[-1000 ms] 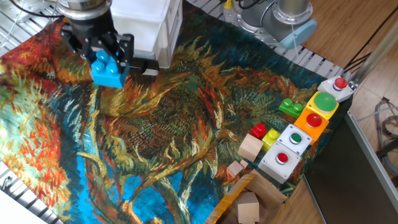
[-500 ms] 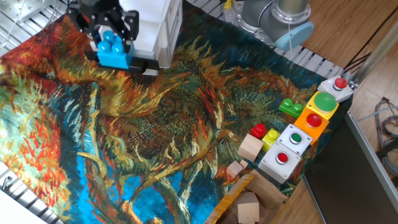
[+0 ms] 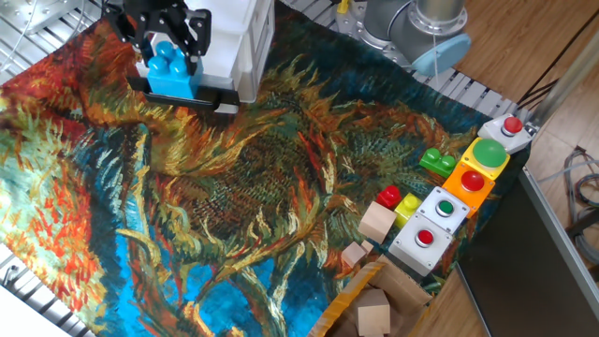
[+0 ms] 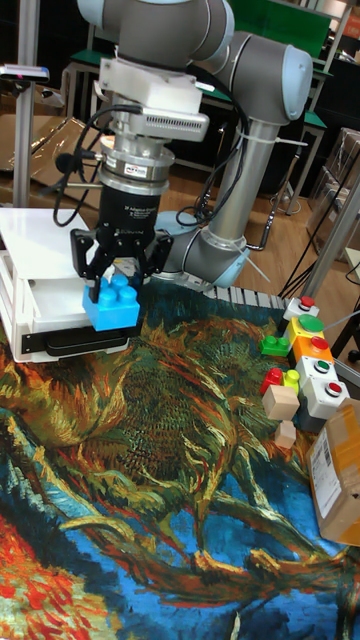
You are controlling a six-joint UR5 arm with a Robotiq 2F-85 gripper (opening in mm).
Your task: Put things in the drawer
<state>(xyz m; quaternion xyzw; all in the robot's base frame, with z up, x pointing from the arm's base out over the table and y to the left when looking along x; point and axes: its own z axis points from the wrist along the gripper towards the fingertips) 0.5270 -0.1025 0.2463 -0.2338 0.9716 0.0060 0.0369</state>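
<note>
My gripper (image 3: 171,54) (image 4: 116,282) hangs at the front of the small white cabinet (image 3: 234,42) (image 4: 35,280), shut on a bright blue studded brick (image 3: 173,73) (image 4: 112,305). The brick sits between the two black fingers (image 4: 88,262), just above the drawer (image 3: 211,97) (image 4: 62,342). The drawer sticks out a little at the cabinet's bottom and shows a dark front edge. The brick hides part of the drawer's inside, and I cannot tell whether the brick touches it.
At the right edge of the sunflower-print cloth (image 3: 243,187) stand a box of push buttons (image 3: 463,187), a green brick (image 3: 436,161), a red brick (image 3: 389,197), a yellow brick (image 3: 409,203) and two wooden blocks (image 3: 376,223). A cardboard box (image 3: 374,304) lies at the front right.
The gripper carried the blue brick from over the cloth to the cabinet's front above the drawer. Over the last half second it barely shifted.
</note>
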